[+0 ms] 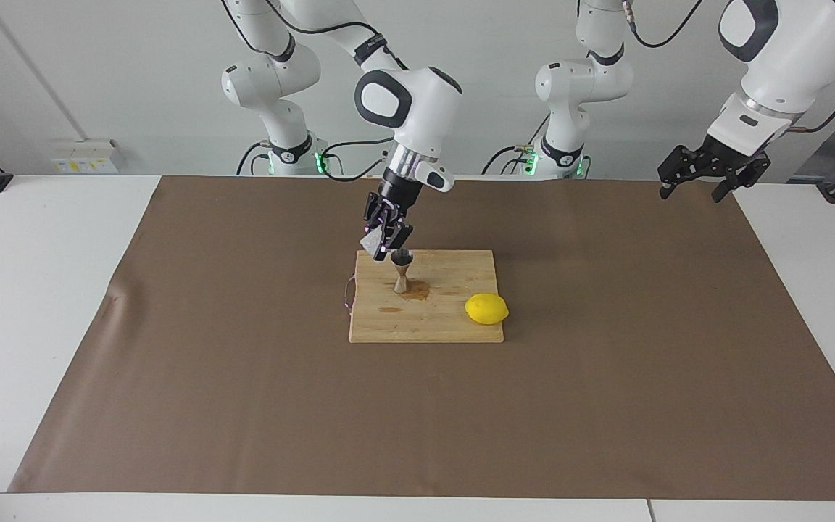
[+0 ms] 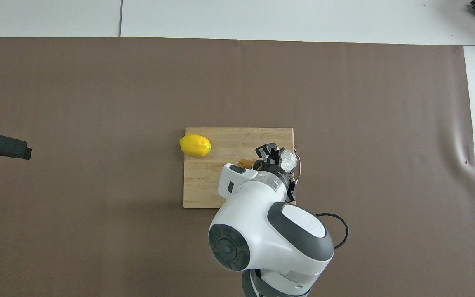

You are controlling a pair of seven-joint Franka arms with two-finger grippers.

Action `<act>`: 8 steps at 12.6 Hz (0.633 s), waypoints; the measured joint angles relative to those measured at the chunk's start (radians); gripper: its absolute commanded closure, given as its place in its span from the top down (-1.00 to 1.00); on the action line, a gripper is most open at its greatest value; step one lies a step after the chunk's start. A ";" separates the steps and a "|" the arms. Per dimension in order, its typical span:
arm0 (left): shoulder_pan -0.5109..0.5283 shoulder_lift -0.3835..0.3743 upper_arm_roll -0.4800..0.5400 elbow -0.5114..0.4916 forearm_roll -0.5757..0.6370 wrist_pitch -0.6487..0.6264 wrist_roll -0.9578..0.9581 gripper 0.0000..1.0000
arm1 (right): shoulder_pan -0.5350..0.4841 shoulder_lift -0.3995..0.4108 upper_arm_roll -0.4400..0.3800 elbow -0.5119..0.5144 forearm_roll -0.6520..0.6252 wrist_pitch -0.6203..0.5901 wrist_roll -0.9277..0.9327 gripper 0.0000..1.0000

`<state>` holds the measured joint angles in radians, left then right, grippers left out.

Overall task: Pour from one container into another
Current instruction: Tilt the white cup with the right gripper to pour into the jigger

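— What's on the cutting board (image 1: 454, 326)?
— A lemon (image 1: 486, 309) at its corner, a brown stain, the jigger (image 1: 402, 272) upright toward its handle end.
— The cup (image 1: 372, 243)?
— Tilted, clamped in the right gripper (image 1: 383, 242) just above the jigger. From overhead, the arm hides most of the jigger.
— The left gripper (image 1: 700, 181)?
— Spread wide, waiting near the mat's side edge.

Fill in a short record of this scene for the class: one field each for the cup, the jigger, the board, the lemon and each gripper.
cup: translucent cup, tilted, held in the air over the jigger
jigger: steel jigger, upright on the board, brown wet patch at its foot
board: wooden cutting board on the brown mat
lemon: lemon on the board's edge toward the left arm's end
right gripper: shut on the cup
left gripper: open, waiting, holds nothing
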<state>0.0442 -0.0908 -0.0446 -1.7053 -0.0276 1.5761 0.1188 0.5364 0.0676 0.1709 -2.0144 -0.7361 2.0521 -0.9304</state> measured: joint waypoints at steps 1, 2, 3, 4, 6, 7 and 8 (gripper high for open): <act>0.000 0.000 0.000 0.000 0.000 0.000 0.000 1.00 | 0.001 -0.002 0.000 0.000 -0.001 -0.002 0.000 -1.00; 0.000 0.000 0.000 0.000 0.000 0.000 0.000 1.00 | 0.002 -0.003 0.000 0.000 -0.003 -0.003 0.000 -1.00; 0.000 0.000 0.000 0.000 0.000 0.000 0.000 1.00 | 0.003 -0.004 0.000 0.000 -0.007 -0.004 0.000 -1.00; 0.000 0.000 0.000 0.000 0.000 -0.001 0.000 1.00 | 0.003 -0.004 0.000 0.001 -0.008 -0.004 0.001 -1.00; 0.000 0.000 0.000 0.000 0.000 -0.001 0.000 1.00 | 0.004 -0.004 0.000 0.001 -0.009 -0.004 0.017 -1.00; 0.000 0.000 0.000 0.000 0.000 -0.001 0.000 1.00 | 0.004 -0.004 0.000 0.002 -0.009 -0.004 0.024 -1.00; 0.000 0.000 0.000 0.000 0.000 -0.001 0.000 1.00 | 0.004 -0.004 0.000 0.005 -0.009 -0.004 0.028 -1.00</act>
<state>0.0442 -0.0908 -0.0446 -1.7056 -0.0276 1.5751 0.1188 0.5406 0.0636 0.1709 -2.0089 -0.7454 2.0480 -0.9020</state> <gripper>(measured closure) 0.000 0.493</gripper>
